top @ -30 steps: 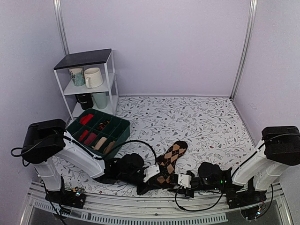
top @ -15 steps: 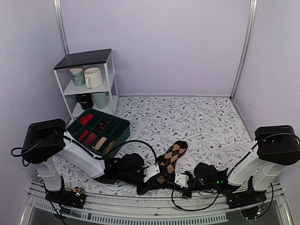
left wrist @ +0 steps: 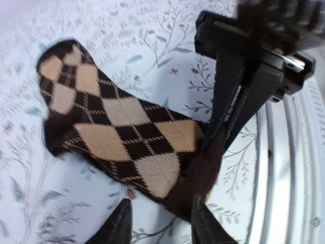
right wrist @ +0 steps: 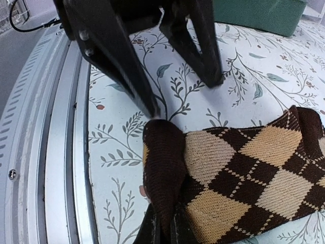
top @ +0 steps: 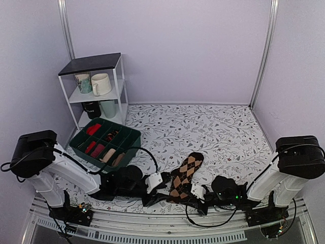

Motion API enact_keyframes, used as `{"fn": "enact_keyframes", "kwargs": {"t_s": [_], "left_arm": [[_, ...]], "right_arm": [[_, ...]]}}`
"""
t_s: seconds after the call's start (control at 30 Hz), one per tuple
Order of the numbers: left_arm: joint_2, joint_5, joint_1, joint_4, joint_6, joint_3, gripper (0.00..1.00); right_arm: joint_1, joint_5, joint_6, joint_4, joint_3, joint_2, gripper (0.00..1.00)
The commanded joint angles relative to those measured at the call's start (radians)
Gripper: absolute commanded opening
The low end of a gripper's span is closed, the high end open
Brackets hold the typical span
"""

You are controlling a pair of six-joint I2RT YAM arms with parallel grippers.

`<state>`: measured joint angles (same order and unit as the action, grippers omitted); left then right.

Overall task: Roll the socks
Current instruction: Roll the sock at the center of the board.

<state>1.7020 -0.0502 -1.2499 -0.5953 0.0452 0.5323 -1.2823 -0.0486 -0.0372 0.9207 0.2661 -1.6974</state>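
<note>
— Pulling your left gripper (left wrist: 161, 213) back off the sock (left wrist: 117, 127), was that the plan? A second ago its wrist sat right over the near end. Now the whole left arm has shifted a little to the left. Its fingers (right wrist: 119, 61) stand spread on the table (right wrist: 117, 168), one tip up against the brown cuff (right wrist: 162, 152), still opening.

— It was. Who has the sock, then?

— Your right gripper (right wrist: 163, 229) does. It has slid in a little, and its two fingers are pinched tight on the cuff, which stands bunched up off the table. The rest of the sock lies flat with the toe pointing away from you, near the front edge between your two arms.

— So is the roll started?

— Barely, by my reading. You have a fold of cuff raised but no turn made yet. With the hold on one side only, you probably need to curl that cuff over toward the toe. Your free left gripper could pin the leg so it doesn't drag.

— Anything to watch?

— The rail (right wrist: 56, 127) runs close by your right wrist. The green tray (top: 131, 137) sits off to the left, so you likely have a carry ahead.
</note>
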Motion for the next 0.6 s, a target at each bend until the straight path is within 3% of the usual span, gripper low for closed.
{"fn": "enact_keyframes", "kwargs": {"t_s": [0.0,0.03,0.13,0.23,0.3,0.4,0.47,0.57], "left_arm": [[-0.112,0.181,0.007,-0.270,-0.136,-0.080,0.54],[-0.123,0.216,0.005,-0.327,-0.175,-0.096,0.62],[-0.136,0.291,0.002,-0.436,-0.267,-0.119,0.97],[-0.115,0.330,0.002,-0.621,-0.327,-0.164,0.99],[-0.079,0.339,0.004,-0.831,-0.341,-0.221,1.00],[0.012,0.217,0.009,-1.181,-0.407,-0.314,0.99],[0.028,0.111,0.000,-1.199,-0.471,-0.337,0.94],[0.004,0.105,-0.030,-1.137,-0.515,-0.350,0.87]], "right_arm": [[0.022,-0.093,0.116,-0.143,-0.029,0.021,0.00],[0.032,-0.120,0.145,-0.171,-0.024,0.035,0.00],[0.051,-0.180,0.205,-0.210,-0.031,0.076,0.00],[0.076,-0.244,0.257,-0.214,-0.037,0.095,0.00],[0.096,-0.296,0.288,-0.217,-0.032,0.096,0.00],[0.125,-0.355,0.343,-0.224,-0.023,0.084,0.00],[0.152,-0.397,0.380,-0.234,-0.014,0.068,0.00],[0.173,-0.435,0.444,-0.242,-0.002,0.040,0.00]]}}
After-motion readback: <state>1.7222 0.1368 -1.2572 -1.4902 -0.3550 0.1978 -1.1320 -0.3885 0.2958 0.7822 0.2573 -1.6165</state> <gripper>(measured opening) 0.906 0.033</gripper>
